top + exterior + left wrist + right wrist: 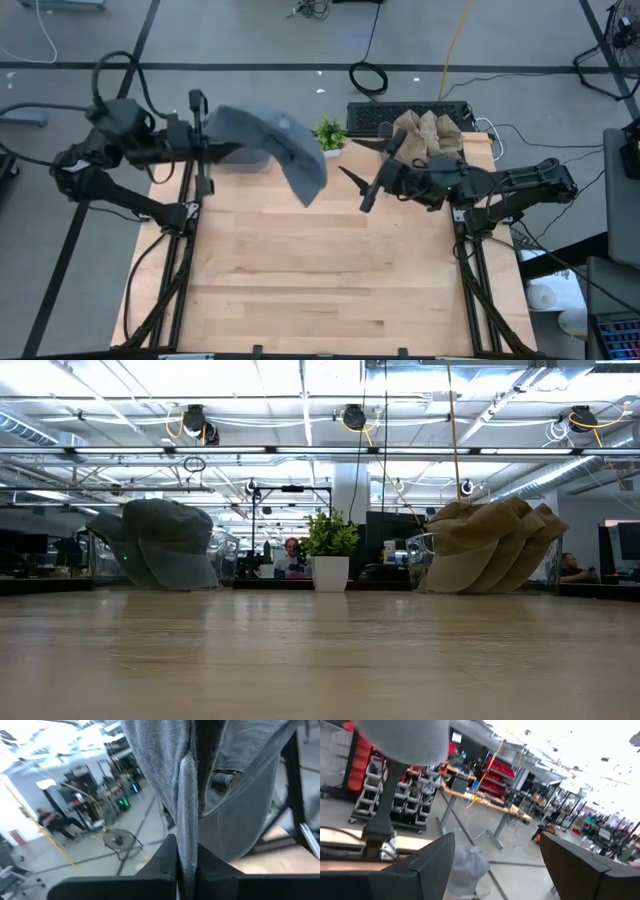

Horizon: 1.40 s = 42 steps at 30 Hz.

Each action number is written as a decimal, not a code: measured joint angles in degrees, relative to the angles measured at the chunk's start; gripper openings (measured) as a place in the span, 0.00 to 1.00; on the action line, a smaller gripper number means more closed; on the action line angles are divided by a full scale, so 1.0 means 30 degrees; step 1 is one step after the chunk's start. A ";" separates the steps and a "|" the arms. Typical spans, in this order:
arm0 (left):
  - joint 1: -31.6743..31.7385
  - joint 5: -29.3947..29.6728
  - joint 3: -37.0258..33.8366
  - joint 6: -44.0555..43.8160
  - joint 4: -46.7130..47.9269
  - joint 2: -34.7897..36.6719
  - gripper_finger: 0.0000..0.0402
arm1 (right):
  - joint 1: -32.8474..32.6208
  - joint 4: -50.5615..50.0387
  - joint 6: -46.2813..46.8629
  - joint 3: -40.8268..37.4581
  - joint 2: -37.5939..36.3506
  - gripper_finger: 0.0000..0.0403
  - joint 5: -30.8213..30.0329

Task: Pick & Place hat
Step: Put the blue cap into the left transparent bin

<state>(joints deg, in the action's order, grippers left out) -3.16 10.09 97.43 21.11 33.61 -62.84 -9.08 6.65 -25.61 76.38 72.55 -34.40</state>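
Grey hat [270, 140] of soft, ribbed-looking fabric, hanging limp above the far left part of the bench [330, 280], brim drooping toward the middle, a seam and small tag visible from the left wrist. Left pincer [186, 870] clamped together on a fold of its cloth. Right pincer [362, 172] held above the bench near the tan hats [428, 132], fingers apart, gripping nothing.

Matt grey cloth hat [275, 145]; pale, smooth-grained wooden table [330, 270].

near table [330, 290] free | far edge: plant [330, 133], tan hats [428, 132]
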 joint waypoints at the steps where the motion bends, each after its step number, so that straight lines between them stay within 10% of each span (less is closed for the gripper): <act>1: 0.0143 0.0015 0.0000 0.0019 -0.0521 -0.0136 0.02 | 0.0000 0.0302 -0.0293 0.0000 0.0000 0.70 0.0018; 42: 0.1708 0.2516 -0.0029 0.2809 -1.0979 -0.6859 0.02 | 0.0058 0.5720 -0.2637 0.0000 0.0109 0.77 0.0277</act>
<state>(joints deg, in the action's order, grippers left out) 1.97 17.64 97.34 29.54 0.68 -83.42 -8.91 23.81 -33.52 76.38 72.88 -33.57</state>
